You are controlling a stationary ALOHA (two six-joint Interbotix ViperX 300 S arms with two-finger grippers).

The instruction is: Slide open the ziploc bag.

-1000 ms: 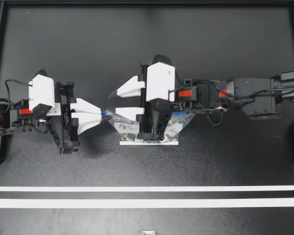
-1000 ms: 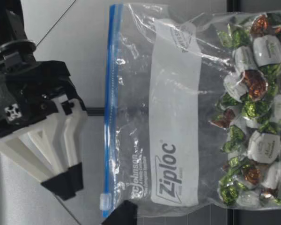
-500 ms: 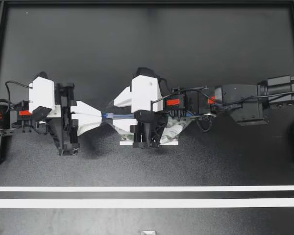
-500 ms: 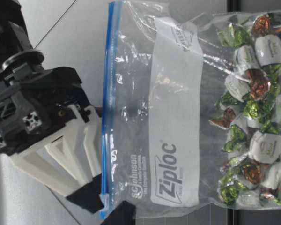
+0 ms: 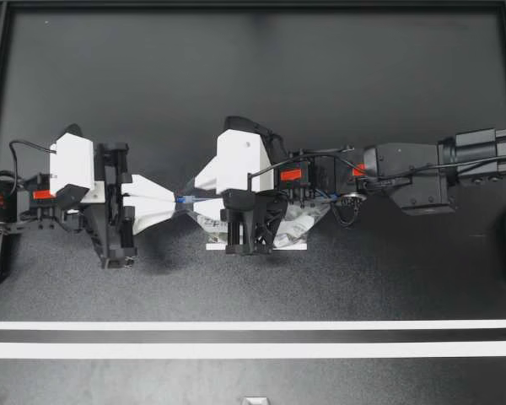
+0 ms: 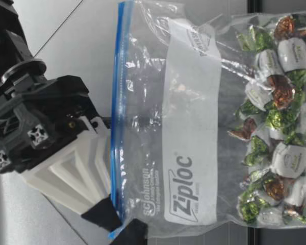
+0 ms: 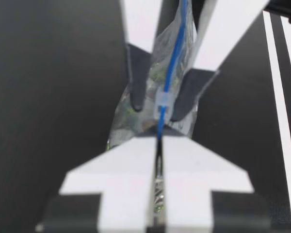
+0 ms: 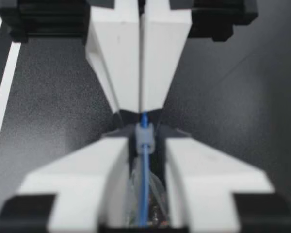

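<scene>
Right gripper (image 5: 195, 201) first: it's set to a slim gap, not quite clamped. The slider (image 7: 164, 103) is straddled by its dark pads (image 7: 137, 82). One pad looks pressed against the slider, while a sliver of bag plastic can be seen between the slider and the other pad, so nothing is properly gripped there as far as can be told.

Parked tip to tip against it, the left gripper (image 5: 176, 200) is squeezed fully closed. The very end of the blue zip strip (image 6: 117, 102) is pinched between its white fingers (image 7: 126, 174), just beyond the slider.

From there the zip strip is stretched along the top of the ziploc bag (image 6: 194, 127). The bag is held upright near the middle of the table (image 5: 236, 84), and in the top view it's mostly hidden under the right arm. A pile of wrapped candies (image 6: 275, 127), green, brown and white, is heaped in the bottom of the bag, down at the table surface. Two white tape lines (image 5: 253, 325) are laid across the table, well apart from the bag.
</scene>
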